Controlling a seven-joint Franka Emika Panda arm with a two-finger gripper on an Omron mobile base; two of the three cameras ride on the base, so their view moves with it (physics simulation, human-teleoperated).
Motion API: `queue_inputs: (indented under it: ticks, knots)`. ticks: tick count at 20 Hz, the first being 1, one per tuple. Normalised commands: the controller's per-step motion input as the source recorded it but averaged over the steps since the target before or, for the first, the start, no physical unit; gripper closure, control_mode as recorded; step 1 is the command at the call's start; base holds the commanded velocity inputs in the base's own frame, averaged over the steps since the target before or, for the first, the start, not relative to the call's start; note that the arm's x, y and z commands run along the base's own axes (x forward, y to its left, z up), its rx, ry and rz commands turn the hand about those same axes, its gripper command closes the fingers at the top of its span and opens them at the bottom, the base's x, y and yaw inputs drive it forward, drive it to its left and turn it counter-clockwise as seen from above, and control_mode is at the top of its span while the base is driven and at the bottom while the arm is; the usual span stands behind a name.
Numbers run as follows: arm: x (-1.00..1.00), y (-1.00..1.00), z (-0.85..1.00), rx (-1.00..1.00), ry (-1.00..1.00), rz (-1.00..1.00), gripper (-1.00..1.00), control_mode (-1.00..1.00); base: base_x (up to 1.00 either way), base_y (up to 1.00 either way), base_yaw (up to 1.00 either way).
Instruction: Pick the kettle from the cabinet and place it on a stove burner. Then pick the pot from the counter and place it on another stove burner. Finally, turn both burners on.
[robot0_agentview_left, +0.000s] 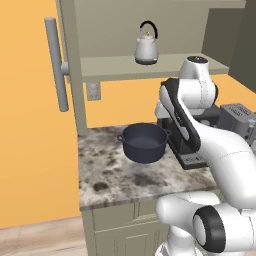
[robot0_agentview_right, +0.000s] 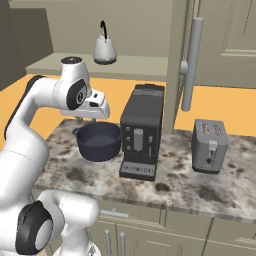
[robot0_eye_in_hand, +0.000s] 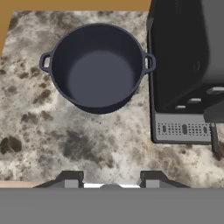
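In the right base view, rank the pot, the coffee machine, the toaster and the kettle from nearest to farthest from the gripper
From the gripper:
1. Pot, just below it on the counter.
2. Coffee machine, beside the pot.
3. Kettle, up on the cabinet shelf; close to the coffee machine's rank, hard to call.
4. Toaster, far along the counter.

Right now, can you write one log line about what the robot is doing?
small silver-grey kettle: on tall olive-beige cabinet shelf | wide dark navy pot: on marble-look counter, empty | gripper: open, above counter, holding nothing
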Motion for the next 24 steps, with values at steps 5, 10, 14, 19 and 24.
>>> queue_inputs:
  ticks: [5, 10, 14, 19, 24]
  knots:
    - [0.0, 0.01, 0.02, -0.03, -0.07, 0.0, -1.0, -1.0, 0.0, 0.0, 0.0]
    - [0.0, 0.0, 0.11, -0.02, -0.11, 0.0, -1.0, -1.0, 0.0, 0.0, 0.0]
    - [-0.01, 0.0, 0.13, -0.01, -0.12, 0.0, -1.0, -1.0, 0.0, 0.0, 0.0]
    - [0.0, 0.0, 0.18, 0.0, -0.12, 0.0, -1.0, -1.0, 0.0, 0.0, 0.0]
    - [-0.01, 0.0, 0.2, 0.0, -0.13, 0.0, -1.0, -1.0, 0.0, 0.0, 0.0]
